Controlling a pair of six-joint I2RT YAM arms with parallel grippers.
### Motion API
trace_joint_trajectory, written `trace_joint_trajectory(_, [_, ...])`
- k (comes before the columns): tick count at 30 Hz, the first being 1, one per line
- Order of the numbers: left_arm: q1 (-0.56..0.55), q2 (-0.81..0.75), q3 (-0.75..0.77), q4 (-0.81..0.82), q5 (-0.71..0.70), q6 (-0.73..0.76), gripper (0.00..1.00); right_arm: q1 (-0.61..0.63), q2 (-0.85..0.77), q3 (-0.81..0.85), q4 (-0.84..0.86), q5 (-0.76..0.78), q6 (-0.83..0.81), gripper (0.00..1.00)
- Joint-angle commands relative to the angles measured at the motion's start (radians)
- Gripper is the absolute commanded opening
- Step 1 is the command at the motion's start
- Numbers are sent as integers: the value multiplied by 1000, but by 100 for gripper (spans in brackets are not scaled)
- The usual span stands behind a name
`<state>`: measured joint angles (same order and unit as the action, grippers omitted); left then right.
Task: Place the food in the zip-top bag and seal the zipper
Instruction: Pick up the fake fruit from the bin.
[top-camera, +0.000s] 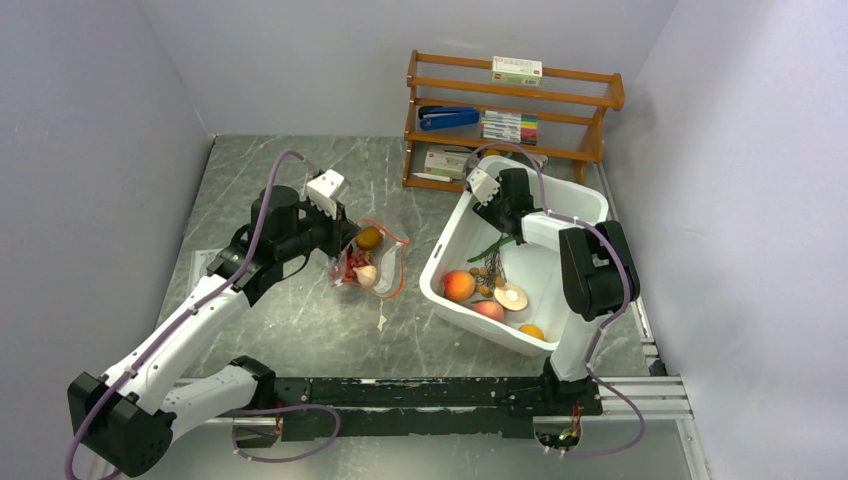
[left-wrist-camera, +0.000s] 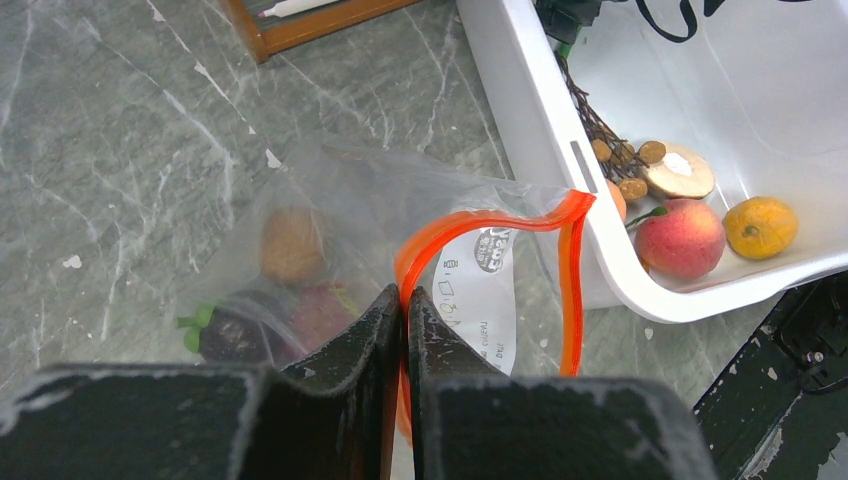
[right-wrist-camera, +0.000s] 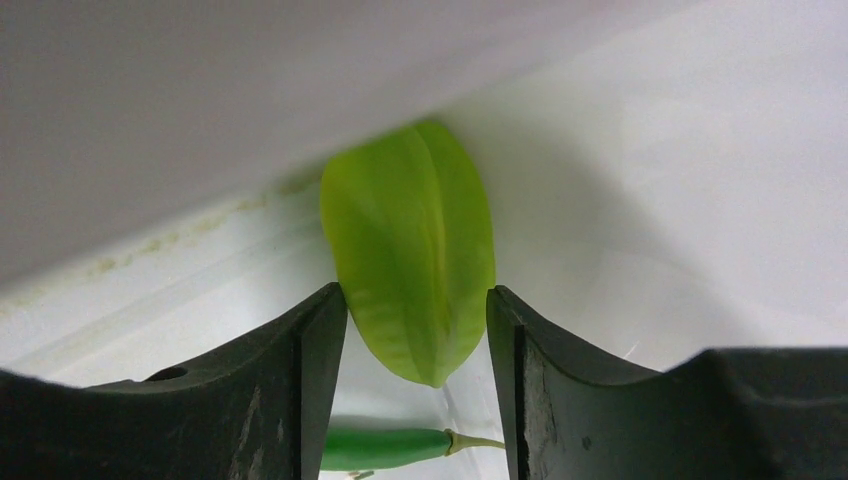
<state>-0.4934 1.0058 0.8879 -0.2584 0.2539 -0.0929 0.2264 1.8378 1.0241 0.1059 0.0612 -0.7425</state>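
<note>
STEP: fetch next food | LEFT: left gripper (left-wrist-camera: 405, 300) pressed together on zipper (left-wrist-camera: 500, 218), zip-top bag (left-wrist-camera: 330, 200) mouth agape just ahead | RIGHT: right gripper (right-wrist-camera: 415, 295) astride green pod (right-wrist-camera: 410, 240) against white tub (top-camera: 590, 200) wall, grip unconfirmed | ADVICE: close squarely, lift clear of wall
</note>
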Motion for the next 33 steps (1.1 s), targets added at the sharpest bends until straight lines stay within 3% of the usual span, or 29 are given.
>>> trace_joint_trajectory(1, [6,-27,-4,33,8,4,7,8,23,-4,29,49,-8,53])
trace_joint_trajectory(8, [6,-27,-5,33,10,5,7,11,-14,-4,20,60,9,44])
trace_joint_trajectory(22, [7,-11,-1,29,-12,-6,7,41,-148,-68,-1,131,155,37])
trace_joint_trajectory(30, [6,-11,-2,30,-47,-20,7,60,-268,-30,-209,189,362,39])
trace_joint_trajectory(33, [6,-9,-4,32,-54,-22,7,62,-351,-46,-258,135,415,40])
